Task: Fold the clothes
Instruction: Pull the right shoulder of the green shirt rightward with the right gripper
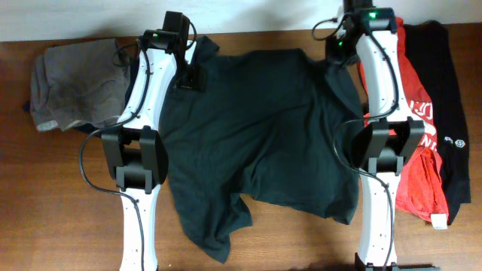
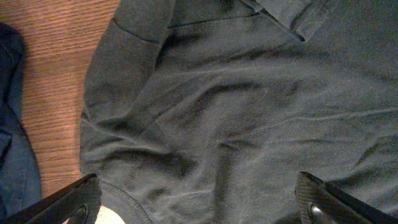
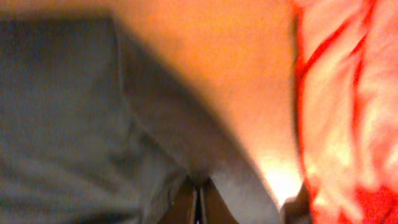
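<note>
A dark green T-shirt (image 1: 260, 132) lies spread and wrinkled across the middle of the table. My left gripper (image 1: 190, 75) hovers over its upper left shoulder; in the left wrist view its jaws (image 2: 196, 205) are wide open above the shirt (image 2: 249, 112), with the collar at the bottom left. My right gripper (image 1: 337, 62) is at the back corner of the shirt's bottom hem. In the blurred right wrist view its fingers (image 3: 199, 199) are pressed together on a fold of the dark shirt fabric (image 3: 74, 124).
A grey garment (image 1: 75, 83) lies in a heap at the back left over a dark blue one (image 2: 12, 124). A red shirt (image 1: 418, 135) and a black garment (image 1: 452, 105) lie at the right, and the red shirt shows in the right wrist view (image 3: 348, 112).
</note>
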Tool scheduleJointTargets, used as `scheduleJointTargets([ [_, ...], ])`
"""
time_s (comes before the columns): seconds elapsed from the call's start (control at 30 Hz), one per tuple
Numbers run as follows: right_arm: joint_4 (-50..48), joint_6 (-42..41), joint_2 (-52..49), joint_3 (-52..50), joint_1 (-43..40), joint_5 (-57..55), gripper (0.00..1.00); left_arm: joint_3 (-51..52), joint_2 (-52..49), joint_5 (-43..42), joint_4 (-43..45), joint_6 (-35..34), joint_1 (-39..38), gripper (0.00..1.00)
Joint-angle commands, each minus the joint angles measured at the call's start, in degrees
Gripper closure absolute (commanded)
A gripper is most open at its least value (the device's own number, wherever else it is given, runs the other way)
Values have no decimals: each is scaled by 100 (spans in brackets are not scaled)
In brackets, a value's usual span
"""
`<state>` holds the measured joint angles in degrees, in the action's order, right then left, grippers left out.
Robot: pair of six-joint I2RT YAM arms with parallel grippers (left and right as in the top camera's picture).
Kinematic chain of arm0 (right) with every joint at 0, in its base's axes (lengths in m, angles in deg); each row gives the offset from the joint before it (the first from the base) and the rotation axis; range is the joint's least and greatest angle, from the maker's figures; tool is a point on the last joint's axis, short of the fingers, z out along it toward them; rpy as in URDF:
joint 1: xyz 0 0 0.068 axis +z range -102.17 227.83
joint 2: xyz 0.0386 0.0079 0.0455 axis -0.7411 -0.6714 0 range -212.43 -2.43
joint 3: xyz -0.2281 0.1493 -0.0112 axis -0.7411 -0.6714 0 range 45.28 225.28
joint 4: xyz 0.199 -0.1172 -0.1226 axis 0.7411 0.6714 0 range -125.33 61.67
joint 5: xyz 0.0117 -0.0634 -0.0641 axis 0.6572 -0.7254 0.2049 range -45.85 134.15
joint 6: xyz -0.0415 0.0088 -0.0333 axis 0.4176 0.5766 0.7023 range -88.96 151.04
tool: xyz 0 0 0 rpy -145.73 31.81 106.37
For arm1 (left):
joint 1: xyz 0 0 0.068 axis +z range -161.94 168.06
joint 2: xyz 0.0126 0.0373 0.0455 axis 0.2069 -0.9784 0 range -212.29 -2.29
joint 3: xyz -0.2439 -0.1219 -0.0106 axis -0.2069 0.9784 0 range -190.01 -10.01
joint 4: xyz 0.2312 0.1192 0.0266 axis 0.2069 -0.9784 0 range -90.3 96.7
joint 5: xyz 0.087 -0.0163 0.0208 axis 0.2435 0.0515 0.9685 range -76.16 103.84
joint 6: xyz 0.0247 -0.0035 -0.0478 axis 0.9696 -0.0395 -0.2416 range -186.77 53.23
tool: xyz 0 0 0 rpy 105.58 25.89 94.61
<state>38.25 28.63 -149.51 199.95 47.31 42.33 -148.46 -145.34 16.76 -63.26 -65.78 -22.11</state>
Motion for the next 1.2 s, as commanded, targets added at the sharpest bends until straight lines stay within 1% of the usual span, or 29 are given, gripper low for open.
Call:
scheduleJointTargets([
  [0.0, -485, -17, 160, 48, -214, -186, 96, -109, -33, -59, -24, -13, -17, 1],
  [0.23, -1836, -20, -31, -96, -476, -188, 96, -109, -33, -59, -15, -13, -17, 1],
  [0.43, -2404, -17, -468, -179, -494, -238, 95, -109, -33, 7, -7, -11, -15, 1],
  [0.53, -2594, -15, -638, -179, -511, -348, 87, -109, -33, 9, 7, 24, -15, 1],
  [0.57, -2638, -17, -684, -179, -525, -385, 82, -109, -33, 9, 7, 33, -15, 1],
  [0.6, -2662, -20, -691, -179, -549, -439, 75, -109, -33, 28, 7, 31, -15, 1],
  [0.67, -2677, -101, -691, -177, -597, -531, 71, -109, -33, 68, 7, 31, -15, 1],
  [0.7, -2669, -151, -671, -173, -634, -577, 64, -109, -33, 111, 7, 33, -15, 1],
  [0.77, -2503, -295, -562, -142, -737, -570, 45, -109, -33, 140, 2, 31, 24, 1],
  [0.8, -2356, -417, -511, -101, -765, -570, 40, -109, -33, 140, -13, 33, 46, 1],
  [0.83, -2208, -485, -463, -48, -789, -507, 31, -109, -33, 140, -28, 33, 68, 1],
  [0.9, -1862, -518, -358, 72, -822, -199, 18, -109, -33, 138, -87, 33, 125, 1],
  [0.93, -1436, -518, -234, 170, -824, 243, 12, -109, -33, 136, -160, 63, 181, 1],
  [1.03, -730, -516, -76, 267, -798, 1016, 12, -109, -33, 107, -236, 81, 284, 1],
  [1.1, -372, -516, -46, 269, -772, 1373, 13, -109, -37, -101, -234, 219, 328, 1],
  [1.17, -46, -514, -44, 269, -728, 1639, 20, -109, -48, -385, -225, 407, 348, 2],
])
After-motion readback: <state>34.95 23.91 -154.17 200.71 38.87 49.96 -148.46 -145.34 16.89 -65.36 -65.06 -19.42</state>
